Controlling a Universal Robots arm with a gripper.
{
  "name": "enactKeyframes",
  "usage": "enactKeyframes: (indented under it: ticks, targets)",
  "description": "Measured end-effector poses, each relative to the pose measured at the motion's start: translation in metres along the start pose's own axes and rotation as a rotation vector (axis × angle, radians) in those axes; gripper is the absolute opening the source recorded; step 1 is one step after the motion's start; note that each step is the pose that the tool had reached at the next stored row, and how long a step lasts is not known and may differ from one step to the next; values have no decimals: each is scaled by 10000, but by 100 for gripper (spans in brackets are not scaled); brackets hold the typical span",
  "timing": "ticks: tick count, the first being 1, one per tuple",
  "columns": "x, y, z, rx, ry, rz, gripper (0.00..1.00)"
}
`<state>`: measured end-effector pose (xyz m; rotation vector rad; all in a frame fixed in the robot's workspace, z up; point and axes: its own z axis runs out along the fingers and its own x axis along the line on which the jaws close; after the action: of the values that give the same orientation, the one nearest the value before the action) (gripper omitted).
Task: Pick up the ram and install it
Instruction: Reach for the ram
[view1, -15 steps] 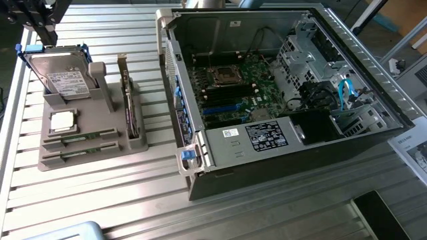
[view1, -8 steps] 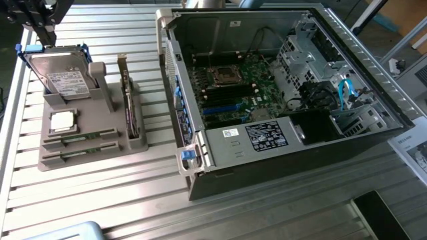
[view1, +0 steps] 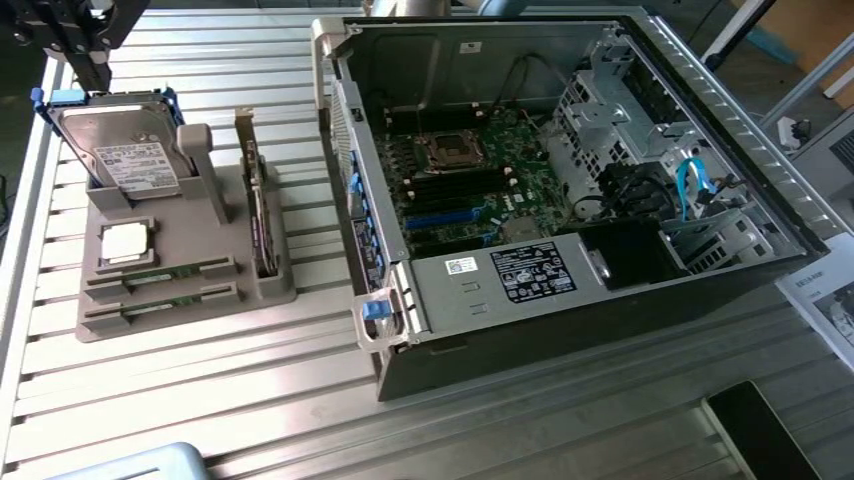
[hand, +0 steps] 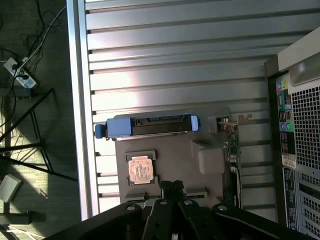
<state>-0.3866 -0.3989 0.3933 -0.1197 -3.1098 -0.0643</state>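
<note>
Two narrow green sticks lie in slots at the near end of the grey holder (view1: 287, 285): one (view1: 163, 274) and a look-alike (view1: 158, 306) just in front of it. Either could be the ram; I cannot tell which. My gripper (view1: 91, 75) hangs high over the holder's far end at the exterior view's left, above the hard drive. In the wrist view its black fingers (hand: 171, 186) are closed together with nothing between them, and they cover the stick slots. The open computer case (view1: 561, 170) lies on its side, with dark memory slots (view1: 461, 185) on the motherboard.
The holder also carries a hard drive in a blue-edged frame (view1: 114, 150) (hand: 147, 125), a square processor (view1: 123, 243) (hand: 139, 169) and an upright card with a metal bracket (view1: 254, 200). The case's rear panel (hand: 300, 125) faces the holder. The slatted metal table (view1: 200, 400) has an edge (hand: 77, 100).
</note>
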Motion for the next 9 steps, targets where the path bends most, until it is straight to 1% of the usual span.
enactKeyframes:
  ticks: [3, 5, 8, 9]
  targets:
    - [0, 0, 0, 0, 0, 0, 11]
    - [-1, 0, 1, 13, 0, -1, 11]
    - [0, 0, 0, 135, 22, 4, 11]
    - [0, 0, 0, 144, 23, 5, 11]
